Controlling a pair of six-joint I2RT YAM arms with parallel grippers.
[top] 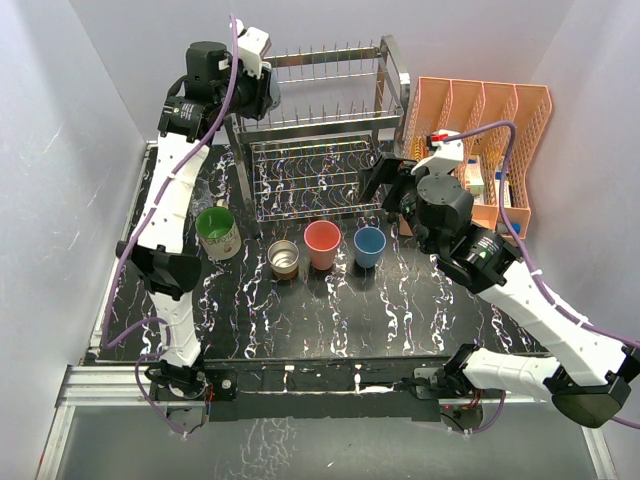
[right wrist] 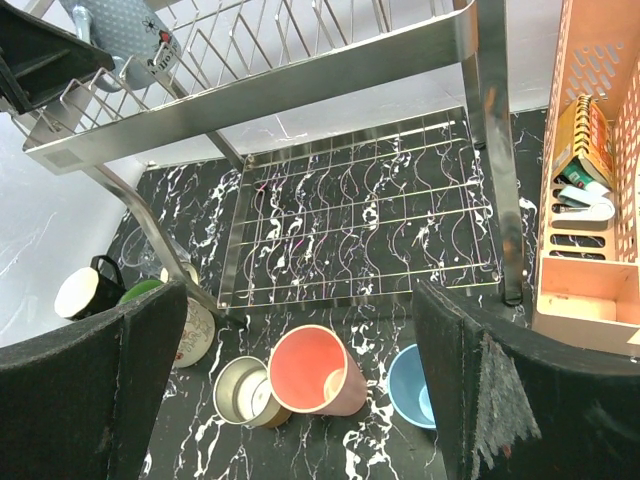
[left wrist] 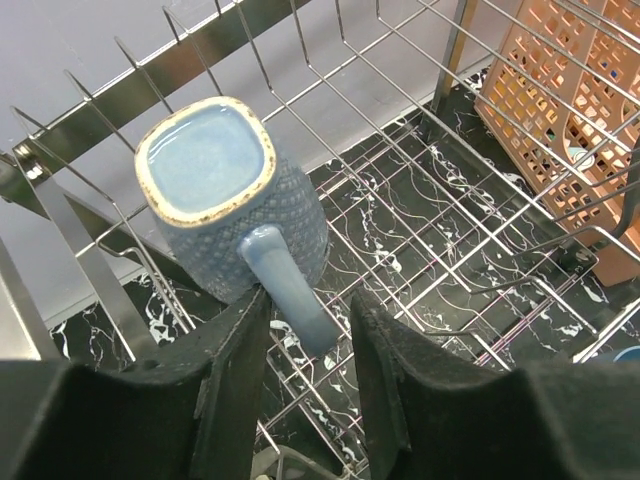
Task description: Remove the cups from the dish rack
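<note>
One grey-blue mug (left wrist: 215,190) sits upside down at the left end of the dish rack's (top: 392,75) upper tier. The left gripper (left wrist: 310,300) has its fingers apart on either side of the mug's handle (left wrist: 290,290), not clamped. Before the rack, a dark green mug (top: 216,232), a metal cup (top: 284,259), a salmon tumbler (top: 322,244) and a light-blue tumbler (top: 369,246) stand upright in a row on the table (top: 330,310). The right gripper (right wrist: 300,300) hovers above the tumblers, fingers spread wide, holding nothing. An orange organizer (top: 480,110) stands far right.
</note>
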